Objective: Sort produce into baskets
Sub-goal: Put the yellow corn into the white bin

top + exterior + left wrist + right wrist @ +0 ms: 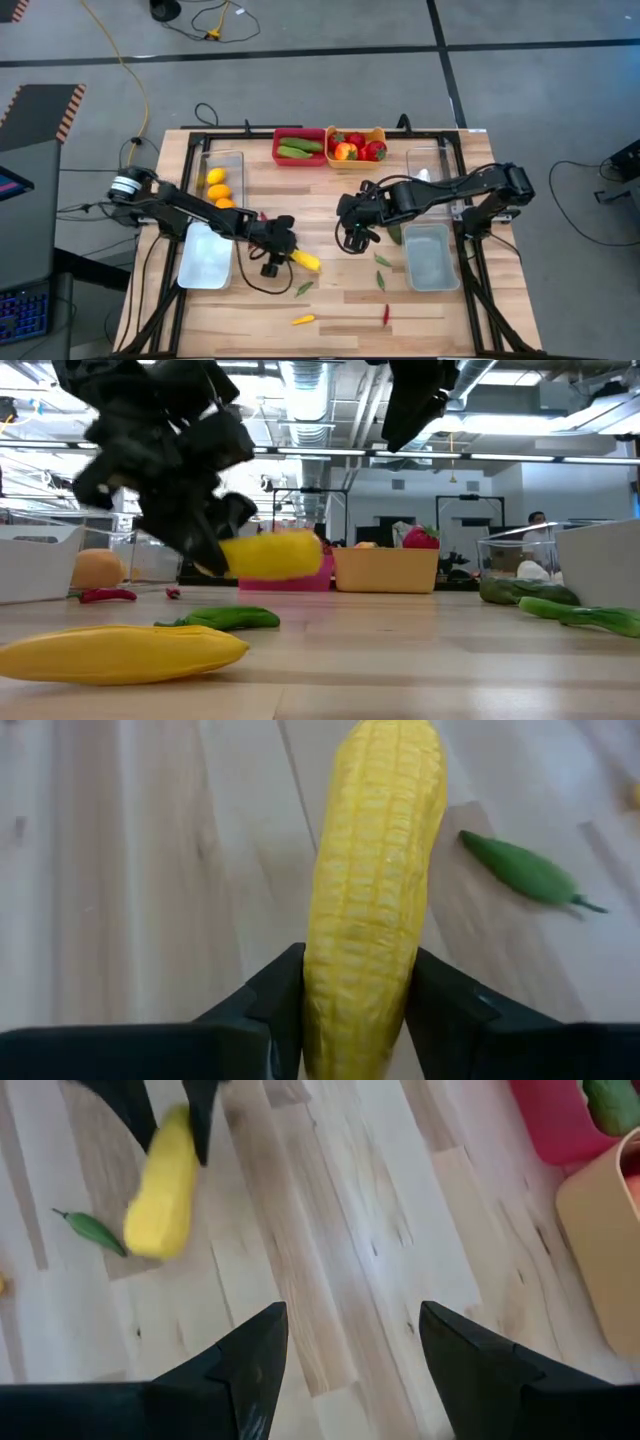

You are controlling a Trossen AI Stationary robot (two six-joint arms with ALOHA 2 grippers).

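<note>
One corn cob sits pinched in your left gripper; it looks light, ridged and stiff, so keep gripping near its end. Your right gripper hangs spread.

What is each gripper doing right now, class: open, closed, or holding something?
Left gripper: closed on the yellow corn cob, above the table.
Right gripper: open, holding nothing, over bare wood.

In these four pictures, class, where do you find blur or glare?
Low view: the left hand and its yellow corn smear with motion, and the ceiling lights glare. Right wrist view: the same corn is soft. Left wrist view: the corn is sharp, the green chili softer.
</note>
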